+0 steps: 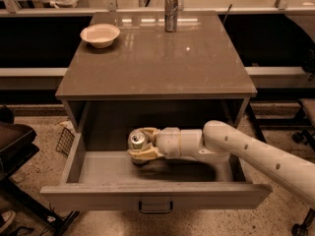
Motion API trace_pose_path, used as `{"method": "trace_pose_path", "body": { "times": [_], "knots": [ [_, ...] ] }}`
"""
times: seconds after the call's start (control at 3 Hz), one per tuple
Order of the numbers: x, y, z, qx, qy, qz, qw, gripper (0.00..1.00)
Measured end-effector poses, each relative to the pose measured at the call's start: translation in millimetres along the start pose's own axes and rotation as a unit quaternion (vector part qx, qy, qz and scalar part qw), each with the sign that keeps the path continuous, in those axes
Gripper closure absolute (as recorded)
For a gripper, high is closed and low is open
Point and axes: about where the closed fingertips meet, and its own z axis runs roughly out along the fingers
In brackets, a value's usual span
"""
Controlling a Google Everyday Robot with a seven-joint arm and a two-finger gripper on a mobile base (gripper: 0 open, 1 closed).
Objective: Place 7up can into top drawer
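So the top drawer [98, 195] is pulled wide open, and the 7up can [137, 138] is inside it, a bit left of centre, low over the drawer floor. The gripper [139, 146] is loosening its fingers [145, 155] round the can's sides, with the white arm [256, 154] reaching in from the right. I can't tell if the can's base touches the floor yet. I'd finish letting go, then back out to the right so it doesn't tip. Up on the cabinet top [152, 63] there's a paper bowl [100, 34] on the left and a slim silver can [171, 13] at the back. Both are well clear, and nothing blocks the drawer.
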Motion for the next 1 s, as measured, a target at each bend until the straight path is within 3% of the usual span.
{"method": "trace_pose_path", "body": {
  "times": [1.0],
  "knots": [
    [-1.0,1.1,2.1,-0.002,-0.001,0.0,1.0,0.15]
  ]
}}
